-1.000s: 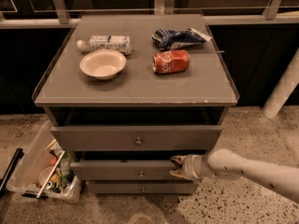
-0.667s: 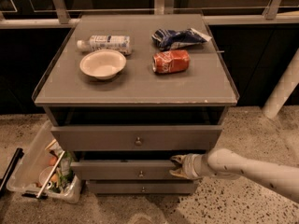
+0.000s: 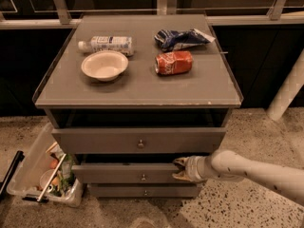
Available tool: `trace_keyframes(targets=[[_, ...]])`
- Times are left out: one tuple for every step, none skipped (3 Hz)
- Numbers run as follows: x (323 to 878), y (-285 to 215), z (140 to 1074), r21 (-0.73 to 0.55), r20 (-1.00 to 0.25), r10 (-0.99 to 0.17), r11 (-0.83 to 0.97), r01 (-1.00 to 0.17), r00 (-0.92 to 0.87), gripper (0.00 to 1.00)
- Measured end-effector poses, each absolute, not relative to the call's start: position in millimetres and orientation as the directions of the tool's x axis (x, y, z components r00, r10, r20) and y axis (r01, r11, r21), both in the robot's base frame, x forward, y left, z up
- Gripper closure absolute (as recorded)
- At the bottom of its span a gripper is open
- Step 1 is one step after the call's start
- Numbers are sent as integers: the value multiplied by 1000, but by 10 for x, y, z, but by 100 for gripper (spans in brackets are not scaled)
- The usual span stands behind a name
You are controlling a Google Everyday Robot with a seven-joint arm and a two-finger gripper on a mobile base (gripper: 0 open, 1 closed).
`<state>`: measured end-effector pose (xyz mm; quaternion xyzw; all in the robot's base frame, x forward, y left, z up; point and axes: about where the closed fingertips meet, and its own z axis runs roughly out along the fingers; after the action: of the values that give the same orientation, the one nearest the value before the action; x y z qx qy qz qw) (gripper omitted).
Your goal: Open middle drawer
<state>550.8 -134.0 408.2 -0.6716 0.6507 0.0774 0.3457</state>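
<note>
Middle drawer (image 3: 114, 173) is sitting between the taller top drawer (image 3: 95, 140) and the slim bottom drawer (image 3: 118, 191). It has a flat matte grey front with a small round metal knob (image 3: 143, 177) at centre, and the front is standing proud of the bottom one.

Tool (image 3: 179, 169) is sitting at the right end of that front, well right of the knob and touching the panel. It's open. A smooth white arm (image 3: 256, 172) is coming in from the right.

The desk (image 3: 137, 87) top is carrying:
- a round white bowl (image 3: 104, 65)
- a clear bottle (image 3: 107, 44) lying on its side, label unreadable
- a dented red can (image 3: 174, 62) on its side, white script unreadable
- a crumpled blue bag (image 3: 180, 38)

A clear bin (image 3: 28, 179) of clutter is sitting on the speckled floor (image 3: 237, 208), left of the drawers.
</note>
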Motion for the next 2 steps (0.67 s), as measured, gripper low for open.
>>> trace_keyframes(targets=[[5474,-1368,4042,-349,-562,-817,96,-932,126,14],[5262,-1412,3910,-307,-590,-803,123,-944,87,18]])
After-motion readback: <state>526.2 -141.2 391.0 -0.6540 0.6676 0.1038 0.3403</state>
